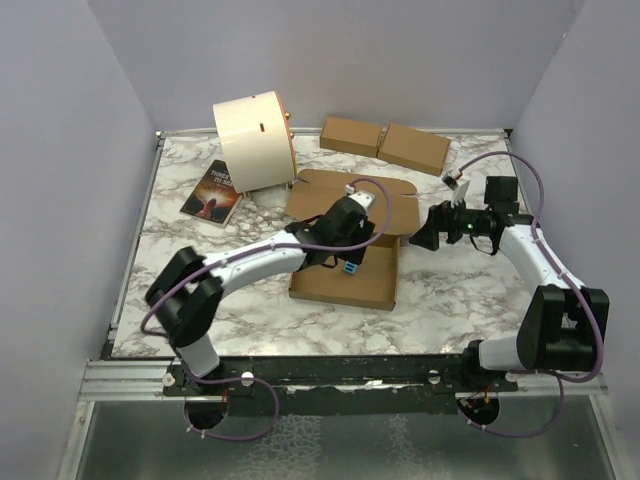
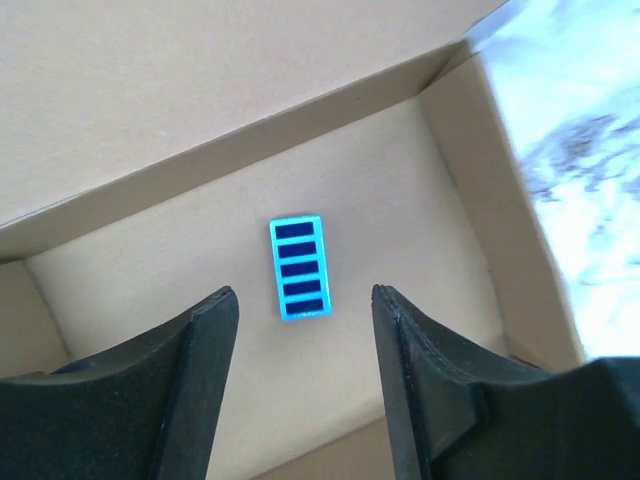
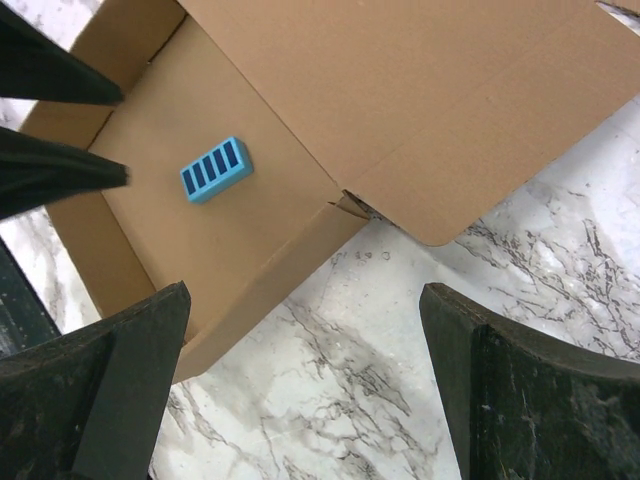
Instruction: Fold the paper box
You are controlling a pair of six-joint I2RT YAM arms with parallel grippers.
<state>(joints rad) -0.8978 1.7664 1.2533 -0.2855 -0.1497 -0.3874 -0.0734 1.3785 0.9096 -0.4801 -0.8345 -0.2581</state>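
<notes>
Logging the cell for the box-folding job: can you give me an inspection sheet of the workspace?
Surface: marble-patterned table.
Job's things: paper box open at centre, lid flap folded back; blue block lying inside.
Clutter: cream drum, two small closed boxes and a book along the far side.
Grippers: left tool open above the box floor; right tool open beside the box's right side.
Cables: purple cables looped along both arms.
Surroundings: plain walls; metal rail at near edge.

The paper box (image 1: 372,283) was brown cardboard, tray walls raised and lid flap lying open, sitting under the left gripper (image 2: 305,295), just ahead of the right gripper (image 3: 305,295).
</notes>
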